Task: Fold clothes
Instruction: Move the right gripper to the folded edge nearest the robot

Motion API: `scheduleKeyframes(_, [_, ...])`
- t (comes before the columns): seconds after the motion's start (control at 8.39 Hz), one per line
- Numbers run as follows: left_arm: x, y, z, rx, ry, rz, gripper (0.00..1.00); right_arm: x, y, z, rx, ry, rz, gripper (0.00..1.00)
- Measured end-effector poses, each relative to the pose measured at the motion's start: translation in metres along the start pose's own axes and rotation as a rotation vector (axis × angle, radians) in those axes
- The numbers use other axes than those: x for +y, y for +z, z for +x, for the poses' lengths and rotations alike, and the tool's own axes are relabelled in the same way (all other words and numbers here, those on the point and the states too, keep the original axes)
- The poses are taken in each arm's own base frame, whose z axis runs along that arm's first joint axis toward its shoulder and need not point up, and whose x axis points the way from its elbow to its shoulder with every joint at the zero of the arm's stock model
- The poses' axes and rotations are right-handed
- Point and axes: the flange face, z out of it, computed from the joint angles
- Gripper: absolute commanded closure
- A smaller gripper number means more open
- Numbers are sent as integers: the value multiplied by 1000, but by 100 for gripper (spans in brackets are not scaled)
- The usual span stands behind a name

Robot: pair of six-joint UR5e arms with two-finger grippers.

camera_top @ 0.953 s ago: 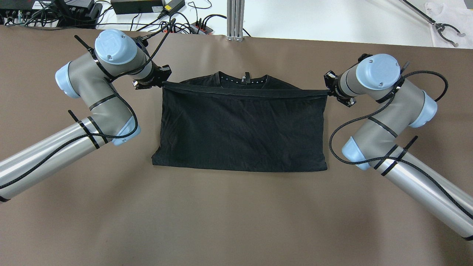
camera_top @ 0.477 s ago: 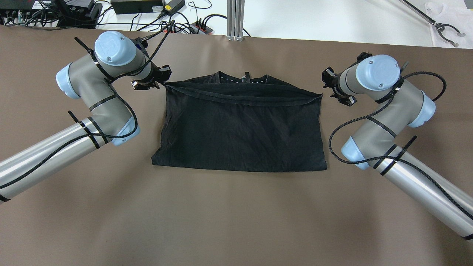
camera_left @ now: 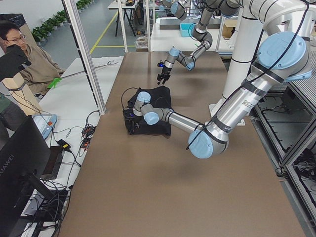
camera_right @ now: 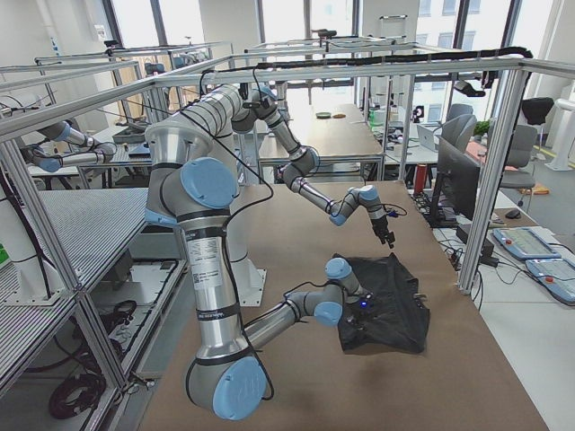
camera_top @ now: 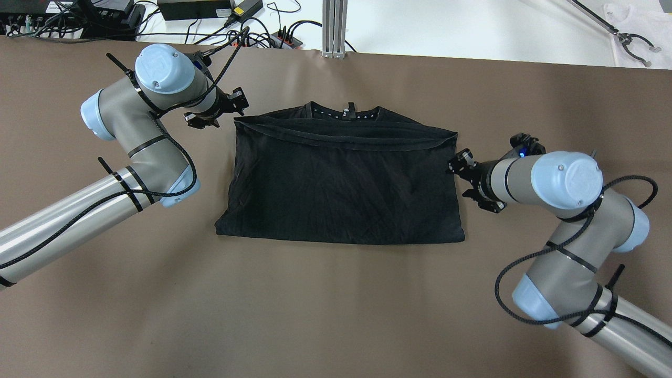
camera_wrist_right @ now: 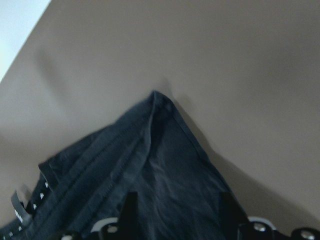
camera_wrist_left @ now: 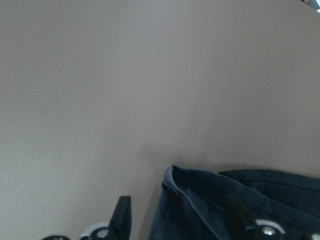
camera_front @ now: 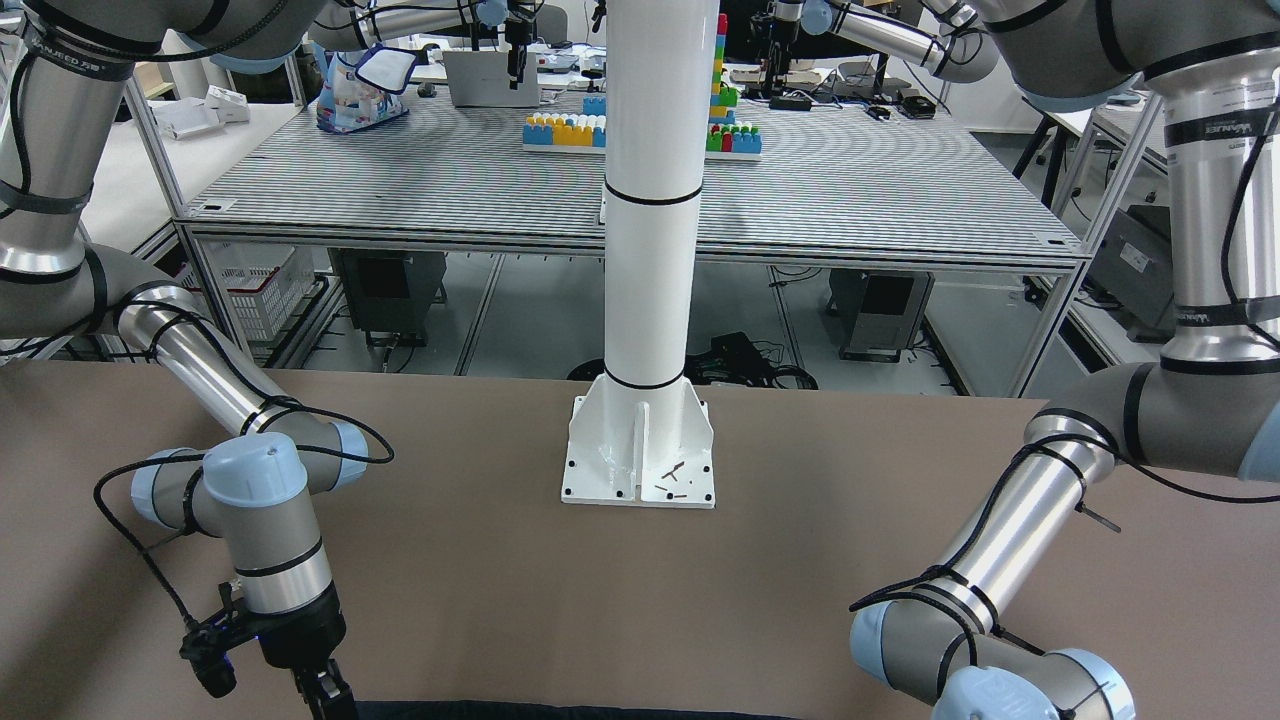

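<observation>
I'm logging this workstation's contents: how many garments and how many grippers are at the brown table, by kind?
Garments: 1, the black garment
Grippers: 2, the left gripper and the right gripper, both open
Total: 3

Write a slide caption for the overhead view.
Partly folded black T-shirt on the brown table; left pincer open at its collar-side corner, right pincer open beside its right edge.
</observation>
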Motion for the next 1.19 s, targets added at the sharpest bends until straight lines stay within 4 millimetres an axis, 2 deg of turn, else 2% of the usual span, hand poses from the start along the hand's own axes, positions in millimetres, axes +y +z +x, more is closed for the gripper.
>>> scheduleKeyframes(0.24, [-1, -1, 3, 2, 1, 39, 27, 14, 5, 23, 38, -6, -29, 36])
scheduleKeyframes(0.6, [-1, -7, 9, 13, 0, 72, 27, 13, 25, 48, 99, -15, -25, 41])
scheduleKeyframes(1.19, [11, -9, 15, 25, 3, 87, 26, 11, 35, 57, 121, -9, -18, 43])
